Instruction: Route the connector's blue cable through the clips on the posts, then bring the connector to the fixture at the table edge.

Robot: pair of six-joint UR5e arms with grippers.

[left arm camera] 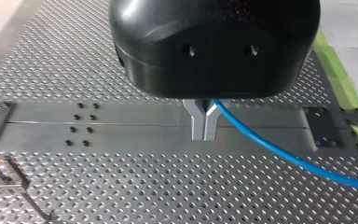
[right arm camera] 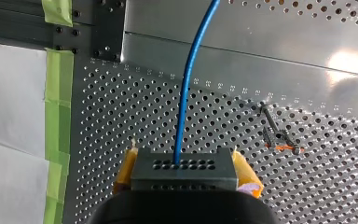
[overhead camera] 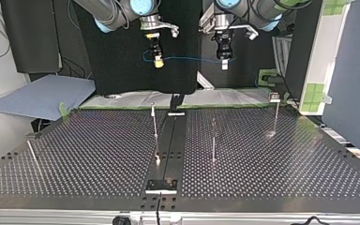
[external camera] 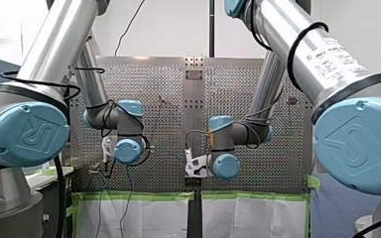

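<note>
Blue cable point(overhead camera: 187, 59) hangs between both grippers at twelve o'clock in the top view, high over the perforated table point(overhead camera: 286, 159). My right gripper point(overhead camera: 157, 59), at eleven, clamps the connector point(right arm camera: 184, 169) between yellow pads point(right arm camera: 244, 170). My left gripper point(left arm camera: 204, 126), at one, points straight down and pinches the cable with its fingers nearly together. The posts point(overhead camera: 155, 124) stand well below, clear of the cable.

Thin posts point(overhead camera: 155, 124) upright on the table point(overhead camera: 286, 168), seemingly wide gaps between them

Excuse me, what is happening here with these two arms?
My right tool holds the connector, and my left tool pinches its blue cable further along. Both hang well above the table, with the cable stretched between them. It touches none of the posts yet.
</note>
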